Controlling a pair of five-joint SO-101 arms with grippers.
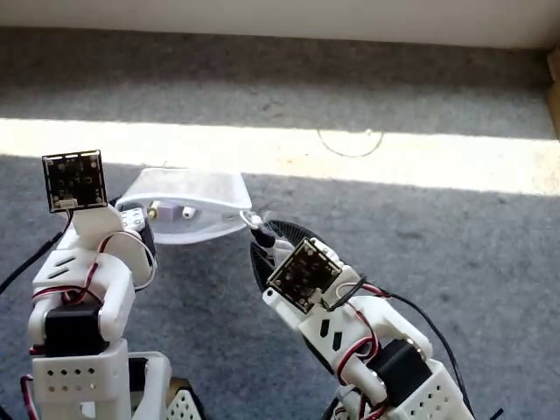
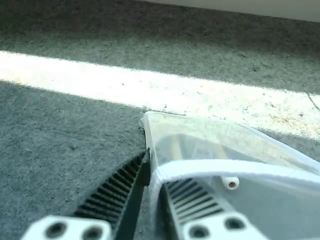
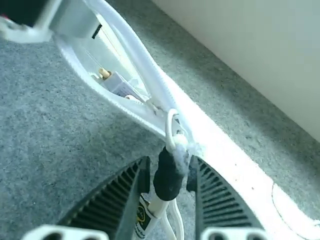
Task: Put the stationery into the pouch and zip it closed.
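A translucent white pouch (image 1: 188, 203) is held above grey carpet, its mouth still partly open. Stationery (image 3: 117, 86) lies inside, and a white pen end (image 2: 231, 183) shows through the wall. My left gripper (image 2: 150, 161) is shut on the pouch's (image 2: 215, 142) end seam, at the pouch's left end in the high view (image 1: 138, 220). My right gripper (image 3: 169, 162) is part open around the black zipper pull (image 3: 169, 176), which hangs from the slider ring (image 3: 172, 127) at the pouch's right end (image 1: 258, 234).
A bright sunlit strip (image 1: 420, 157) crosses the carpet behind the pouch, with a thin wire loop (image 1: 350, 144) lying on it. A pale wall (image 1: 280, 13) borders the far edge. Open carpet lies to the right of the arms.
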